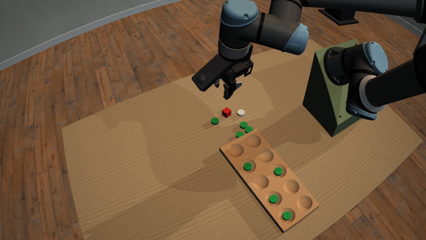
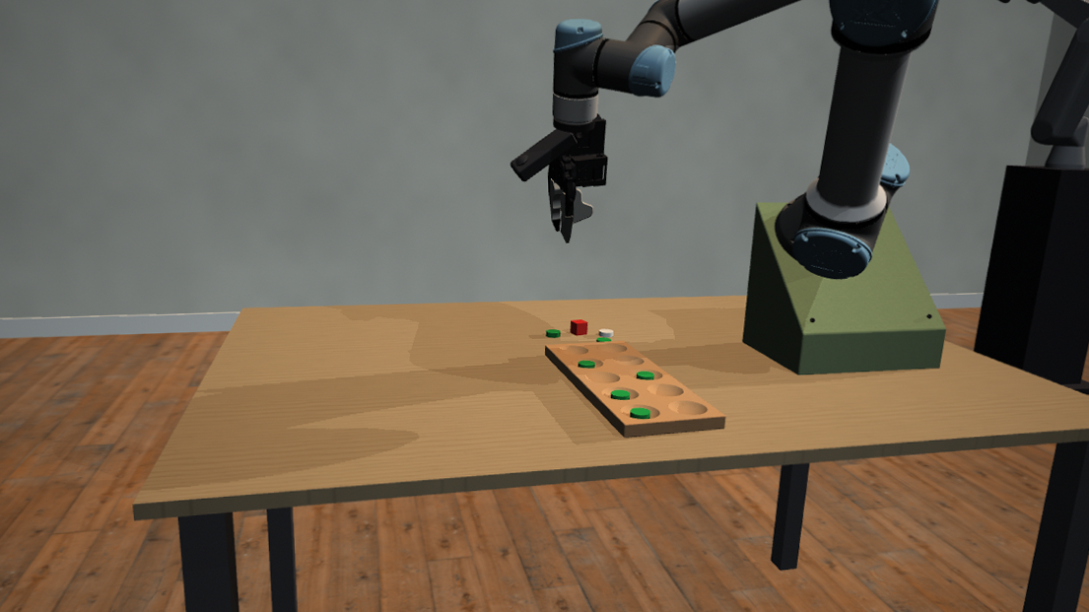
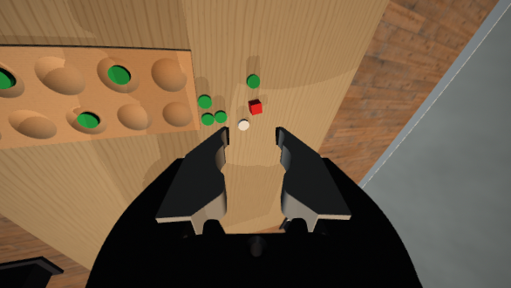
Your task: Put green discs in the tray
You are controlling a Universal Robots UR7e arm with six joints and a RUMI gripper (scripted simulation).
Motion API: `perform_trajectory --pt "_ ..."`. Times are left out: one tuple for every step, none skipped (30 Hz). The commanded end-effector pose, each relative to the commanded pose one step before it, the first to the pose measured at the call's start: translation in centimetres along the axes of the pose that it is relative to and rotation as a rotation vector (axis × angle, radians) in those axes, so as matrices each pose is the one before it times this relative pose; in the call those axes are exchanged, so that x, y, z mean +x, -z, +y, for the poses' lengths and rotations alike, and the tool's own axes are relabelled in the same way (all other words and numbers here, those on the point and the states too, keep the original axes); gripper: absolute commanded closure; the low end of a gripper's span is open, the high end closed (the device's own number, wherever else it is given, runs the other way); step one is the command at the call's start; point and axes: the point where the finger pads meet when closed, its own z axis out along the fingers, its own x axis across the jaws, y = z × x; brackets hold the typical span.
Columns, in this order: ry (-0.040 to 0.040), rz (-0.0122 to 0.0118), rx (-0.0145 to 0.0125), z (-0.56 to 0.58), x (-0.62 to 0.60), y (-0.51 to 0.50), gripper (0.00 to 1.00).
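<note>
Hanging high above the counter [image 2: 358, 407], our gripper [image 3: 252, 135] stands partly spread with nothing between its fingers. In our top view, the counting tray [image 1: 238, 172] lies at 5 o'clock of it, four green discs [image 1: 247, 166] each in its own pocket. Four loose green discs [image 1: 243, 124] lie between gripper and tray, beside a red cube [image 1: 226, 112] and white disc [image 1: 240, 112].

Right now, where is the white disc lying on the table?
In the top view, the white disc lies on the table just right of the red cube, beyond the loose green discs at the tray's far end.
</note>
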Motion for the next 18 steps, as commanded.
perform_trajectory --pt "0.04492 -0.08676 0.02150 -0.309 1.673 -3.608 0.72" --pt "0.00903 -0.01827 0.00703 0.074 0.314 -0.717 0.72" --pt "0.00860 -0.01737 0.00729 0.084 0.301 -0.681 0.72" --pt "0.00817 -0.01646 0.00747 0.093 0.287 -0.644 0.72" --pt "0.00774 -0.01553 0.00758 0.100 0.272 -0.608 0.72" --pt "0.00731 -0.01461 0.00761 0.105 0.257 -0.572 0.72" --pt "0.00688 -0.01368 0.00756 0.109 0.241 -0.536 0.72" --pt "0.00646 -0.01276 0.00745 0.110 0.226 -0.501 0.72" --pt "0.00604 -0.01185 0.00728 0.111 0.210 -0.466 0.72" --pt "0.00562 -0.01095 0.00705 0.109 0.194 -0.431 0.72" --pt "0.00520 -0.01008 0.00676 0.107 0.179 -0.398 0.72" --pt "0.00000 0.00000 0.00000 0.000 0.000 0.000 0.72" --pt "0.00000 0.00000 0.00000 0.000 0.000 0.000 0.72" --pt "0.00480 -0.00922 0.00643 0.103 0.164 -0.365 0.72" --pt "0.00439 -0.00839 0.00606 0.098 0.149 -0.333 0.72" --pt "0.00400 -0.00759 0.00566 0.093 0.135 -0.302 0.72" --pt "0.00361 -0.00681 0.00523 0.086 0.121 -0.272 0.72" --pt "0.00324 -0.00607 0.00478 0.080 0.108 -0.243 0.72"
